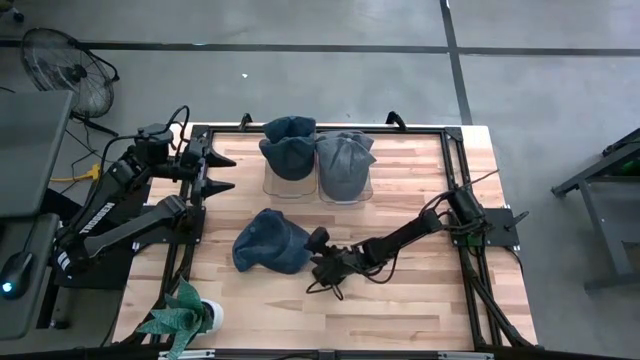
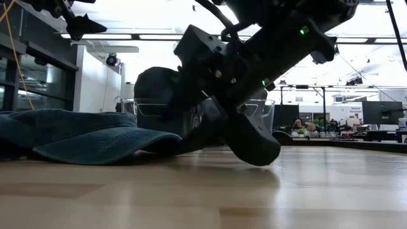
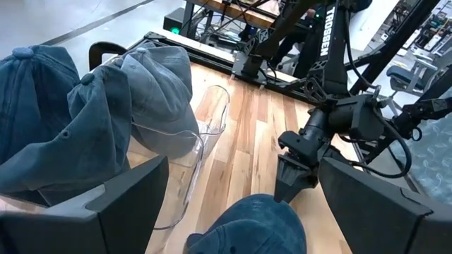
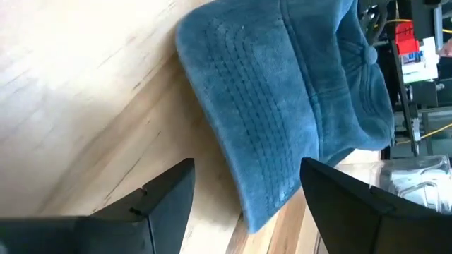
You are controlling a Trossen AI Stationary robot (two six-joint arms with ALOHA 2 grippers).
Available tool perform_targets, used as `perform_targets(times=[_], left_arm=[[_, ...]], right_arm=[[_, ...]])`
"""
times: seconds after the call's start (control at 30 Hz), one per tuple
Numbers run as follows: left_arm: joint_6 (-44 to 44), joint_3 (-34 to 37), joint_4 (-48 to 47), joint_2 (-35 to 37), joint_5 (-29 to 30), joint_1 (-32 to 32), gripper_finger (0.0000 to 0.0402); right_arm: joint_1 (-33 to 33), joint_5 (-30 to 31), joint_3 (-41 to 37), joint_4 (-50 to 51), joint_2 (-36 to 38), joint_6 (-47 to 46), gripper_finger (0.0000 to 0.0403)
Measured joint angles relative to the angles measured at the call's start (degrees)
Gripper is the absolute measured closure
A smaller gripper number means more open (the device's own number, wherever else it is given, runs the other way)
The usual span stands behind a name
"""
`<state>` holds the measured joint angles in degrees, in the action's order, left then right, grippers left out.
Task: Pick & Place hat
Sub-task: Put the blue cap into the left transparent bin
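While the left arm (image 1: pixel 120 215) waits raised, the right arm's fingers (image 4: pixel 169 190) straddle the blue cap's brim (image 4: pixel 247 134), part open.

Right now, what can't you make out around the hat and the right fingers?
- Fingertip contact with the blue cap: right gripper straddles the brim; tips show in the right wrist view, but not whether they touch.
- Cap's far side, low view: dark gripper body blocks it.
- Clear stands: the hats set on them cover their tops in the high view.
- Plant pot: leaves cover most of it, high view.
- Left gripper: parked open at the table's edge.
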<state>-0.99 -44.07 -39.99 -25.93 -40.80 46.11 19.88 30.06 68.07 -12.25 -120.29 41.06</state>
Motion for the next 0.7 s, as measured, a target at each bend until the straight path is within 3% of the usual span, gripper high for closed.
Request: perform_targets(times=[0.37,0.7], left_arm=[[-0.81,0.00,0.02,0.00,-0.02,0.00,0.0039],[-1.40,0.00,-0.02,0.00,-0.07,0.00,0.0039]], right_arm=[[-2.23,-3.58,0.02,-3.38,0.00,6.98,0.0151],[-3.87,-6.47,0.02,-4.77,-0.02,6.57,0.0164]])
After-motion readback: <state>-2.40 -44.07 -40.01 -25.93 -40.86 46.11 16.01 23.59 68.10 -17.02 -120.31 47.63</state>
